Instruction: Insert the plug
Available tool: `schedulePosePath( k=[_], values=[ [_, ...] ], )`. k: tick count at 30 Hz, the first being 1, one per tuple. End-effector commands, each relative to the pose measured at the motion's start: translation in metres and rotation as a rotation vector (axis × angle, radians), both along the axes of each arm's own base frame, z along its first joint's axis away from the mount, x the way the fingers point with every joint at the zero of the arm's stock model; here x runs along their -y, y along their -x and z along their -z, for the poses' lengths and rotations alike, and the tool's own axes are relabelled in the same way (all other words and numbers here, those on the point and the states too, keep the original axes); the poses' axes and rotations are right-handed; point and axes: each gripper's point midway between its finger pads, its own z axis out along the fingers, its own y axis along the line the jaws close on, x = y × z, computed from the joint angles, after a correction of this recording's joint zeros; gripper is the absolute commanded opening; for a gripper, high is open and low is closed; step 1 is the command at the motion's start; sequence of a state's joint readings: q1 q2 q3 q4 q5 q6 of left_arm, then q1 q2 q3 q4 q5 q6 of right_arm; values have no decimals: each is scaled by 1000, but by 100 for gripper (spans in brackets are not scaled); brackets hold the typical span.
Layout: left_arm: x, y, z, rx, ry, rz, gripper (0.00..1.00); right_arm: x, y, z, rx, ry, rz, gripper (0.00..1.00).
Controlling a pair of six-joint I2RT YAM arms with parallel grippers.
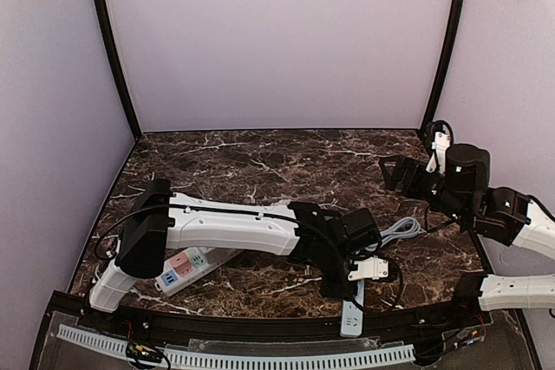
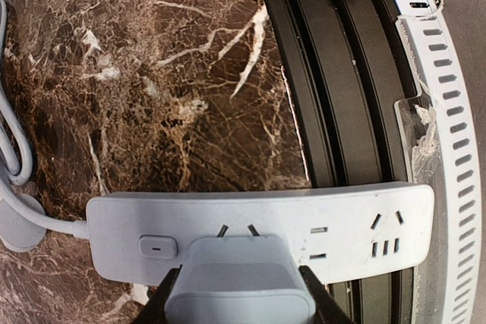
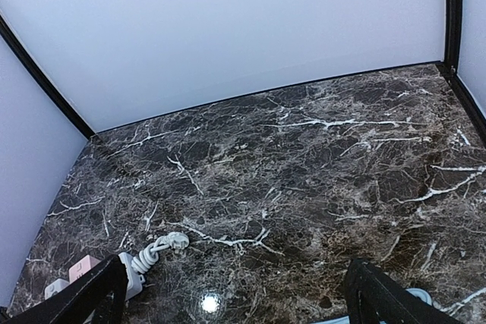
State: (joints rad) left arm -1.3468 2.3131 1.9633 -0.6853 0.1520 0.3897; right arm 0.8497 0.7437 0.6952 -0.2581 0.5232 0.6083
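The left gripper clamps the plug, with its prongs at the face of the grey power strip, beside the switch. The right gripper stands wide open, well apart.

No words, brand names or numbers can be read anywhere here. The only sign I can make out is a short dash on the button of the grey power strip. The pink-and-blue strip on the surface shows no legible print.

Plug over pwr strip at tbl edge.
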Motion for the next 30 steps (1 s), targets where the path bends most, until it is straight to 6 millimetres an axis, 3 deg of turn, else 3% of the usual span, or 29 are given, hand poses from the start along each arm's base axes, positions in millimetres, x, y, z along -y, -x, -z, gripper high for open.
schedulePosePath(
  k=[1,16,30],
  values=[
    [-18,2,38,9,-123,11,1,1,-2,1,5,9,6,99],
    [-21,2,53,8,-163,15,1,-1,-3,2,1,13,2,99],
    [-26,3,84,-17,-201,12,1,-1,-3,4,-2,19,0,99]
  ],
)
